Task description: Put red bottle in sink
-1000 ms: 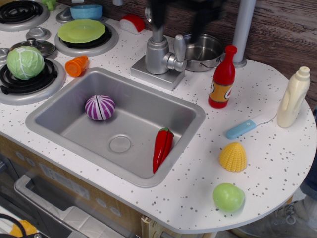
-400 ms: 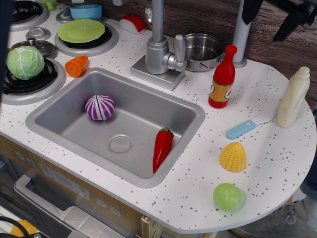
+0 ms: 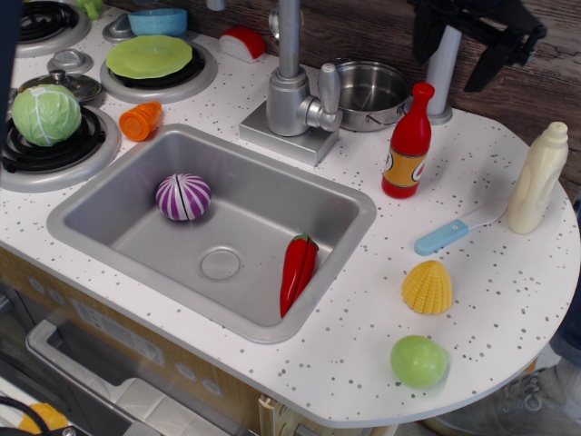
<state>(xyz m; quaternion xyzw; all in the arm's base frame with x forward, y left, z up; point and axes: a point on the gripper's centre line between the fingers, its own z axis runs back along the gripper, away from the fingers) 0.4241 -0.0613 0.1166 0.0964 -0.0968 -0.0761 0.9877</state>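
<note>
The glossy red bottle (image 3: 408, 143), narrow-necked with a round cap and an orange-and-white label, stands upright on the white speckled surface (image 3: 490, 300) just right of the sink (image 3: 109, 195), in front of a small shiny steel pot (image 3: 368, 94). The grey rounded-corner sink holds a striped purple onion (image 3: 182, 197) and a red chili pepper (image 3: 298, 268) near its round drain. The black hand (image 3: 452, 50) hangs above and behind the bottle, its fingers spread apart, holding nothing.
</note>
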